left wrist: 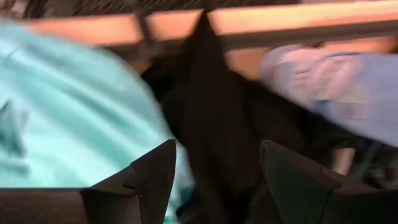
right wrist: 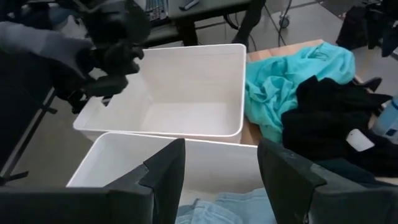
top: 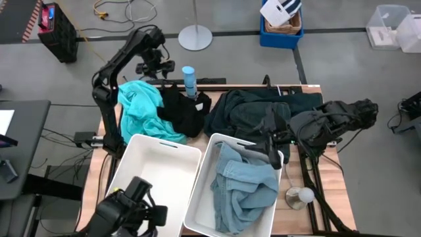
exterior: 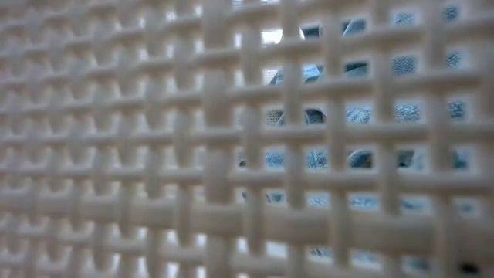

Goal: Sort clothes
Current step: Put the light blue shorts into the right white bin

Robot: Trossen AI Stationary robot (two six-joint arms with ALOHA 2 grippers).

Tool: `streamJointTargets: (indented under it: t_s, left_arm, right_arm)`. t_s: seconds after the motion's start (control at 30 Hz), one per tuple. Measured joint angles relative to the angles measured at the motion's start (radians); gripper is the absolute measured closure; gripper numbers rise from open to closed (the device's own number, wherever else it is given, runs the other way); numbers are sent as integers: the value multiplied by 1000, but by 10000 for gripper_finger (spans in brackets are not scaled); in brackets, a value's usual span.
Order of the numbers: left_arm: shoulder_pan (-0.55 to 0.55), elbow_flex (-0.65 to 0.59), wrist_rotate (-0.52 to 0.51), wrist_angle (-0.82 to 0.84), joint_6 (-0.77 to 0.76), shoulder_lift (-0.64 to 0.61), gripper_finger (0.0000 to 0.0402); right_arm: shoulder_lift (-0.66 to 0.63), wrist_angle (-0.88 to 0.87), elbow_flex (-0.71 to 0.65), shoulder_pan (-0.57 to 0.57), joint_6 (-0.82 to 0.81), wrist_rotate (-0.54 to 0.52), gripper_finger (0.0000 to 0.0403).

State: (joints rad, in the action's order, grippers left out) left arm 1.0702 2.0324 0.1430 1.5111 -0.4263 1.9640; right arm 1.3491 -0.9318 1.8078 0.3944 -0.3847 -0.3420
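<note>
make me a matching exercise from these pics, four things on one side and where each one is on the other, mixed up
Things:
1. pale grey-blue garment
2. turquoise garment
3. blue bottle
4. left bin

Places or states:
A. standing upright at the table's far edge, behind the black garment
B. holding no clothes
C. lying inside the right bin
D. heaped on the table beyond the left bin, beside the black garment

Pairs: 1-C, 2-D, 3-A, 4-B
</note>
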Motion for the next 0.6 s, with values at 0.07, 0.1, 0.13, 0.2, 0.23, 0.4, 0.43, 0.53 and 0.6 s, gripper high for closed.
streamJointTargets:
  t_s: [0.07, 0.1, 0.13, 0.2, 0.23, 0.4, 0.43, 0.53, 0.6]
  left_arm:
    - [-15, 15, 4, -47, 0, -1, 173]
    - [-19, 17, 6, -71, 1, -1, 173]
    - [-21, 16, 6, -93, 6, -1, 173]
    - [-20, 18, -13, -116, 24, 12, 173]
    - [-19, 19, -25, -111, 38, 23, 174]
    - [-15, 17, -80, -37, 117, 118, 191]
    - [-15, 17, -81, -17, 129, 134, 195]
    - [-15, 17, -96, 34, 152, 181, 205]
    - [-9, 16, -105, 59, 164, 209, 209]
  right_arm:
    - [0, 0, 0, -14, 2, 0, 184]
    - [0, 0, 0, -20, 2, -1, 184]
    - [0, -1, 0, -26, 1, -1, 184]
    - [0, -1, 0, -33, 1, -1, 184]
    - [0, -1, 0, -37, 1, -1, 184]
    - [0, -1, 0, -36, -8, -1, 184]
    - [0, -1, 0, -35, -14, -1, 184]
    - [0, -1, 0, -35, -34, -1, 184]
    - [0, -2, 0, -35, -43, -1, 184]
